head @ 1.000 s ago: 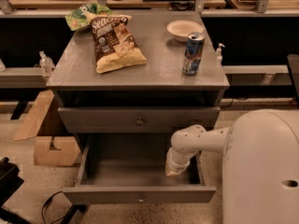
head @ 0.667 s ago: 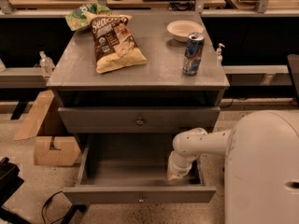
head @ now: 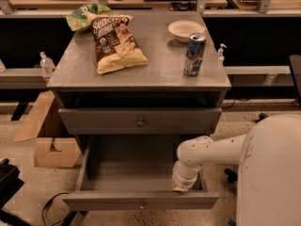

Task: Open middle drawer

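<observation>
As it stands now, middle drawer (head: pixel 136 173): pulled well out of the cabinet (head: pixel 160 72), its knobbed front panel nearest the camera. It is judged the middle one because it lies directly below the shut drawer (head: pixel 140 121). Change over the last second: the drawer has slid a little further out. The gripper (head: pixel 183 187) has crept forward along the drawer's right side and now sits just behind the front panel. Gripper state: closed; cannot tell whether it holds anything. Judgement: the opening looks essentially done, and what remains is lifting the arm clear. On top, unmoved: chip bag (head: pixel 115 41), can (head: pixel 194 54), bowl (head: pixel 186 29). On the floor at left: cardboard box (head: pixel 56 152).
</observation>
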You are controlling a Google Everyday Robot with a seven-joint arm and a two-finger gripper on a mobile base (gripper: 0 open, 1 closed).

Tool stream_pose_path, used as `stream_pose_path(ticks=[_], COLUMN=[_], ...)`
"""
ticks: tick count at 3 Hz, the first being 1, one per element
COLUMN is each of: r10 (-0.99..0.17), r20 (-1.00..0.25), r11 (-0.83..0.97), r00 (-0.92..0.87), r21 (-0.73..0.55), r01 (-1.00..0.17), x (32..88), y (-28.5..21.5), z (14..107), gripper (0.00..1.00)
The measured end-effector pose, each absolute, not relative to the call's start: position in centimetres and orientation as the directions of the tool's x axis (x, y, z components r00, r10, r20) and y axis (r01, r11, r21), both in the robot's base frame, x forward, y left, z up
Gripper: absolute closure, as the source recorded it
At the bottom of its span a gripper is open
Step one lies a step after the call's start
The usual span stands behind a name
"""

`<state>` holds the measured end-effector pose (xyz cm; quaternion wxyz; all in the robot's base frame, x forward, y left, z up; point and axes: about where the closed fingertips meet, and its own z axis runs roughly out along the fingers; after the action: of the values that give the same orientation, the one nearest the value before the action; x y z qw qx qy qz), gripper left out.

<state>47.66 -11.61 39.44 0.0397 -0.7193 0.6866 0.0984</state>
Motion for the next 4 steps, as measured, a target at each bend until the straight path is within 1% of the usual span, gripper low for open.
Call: stream_pose_path(ticks=[1,3,4], r10=[-0.981,-0.982,-0.982], r20=[-0.191,-0.189,-0.189], r11=[-0.045,-0.042,-0.042], r00=[0.026,0.022,0.022], r21=[0.097,0.106,0.106], r01=[-0.994,-0.994,-0.994], x=[46.6,46.18,46.18], y=[-11.81,-11.84,-11.84], z=[39.77,39.86,39.85], gripper=[1.0,1.0,0.81])
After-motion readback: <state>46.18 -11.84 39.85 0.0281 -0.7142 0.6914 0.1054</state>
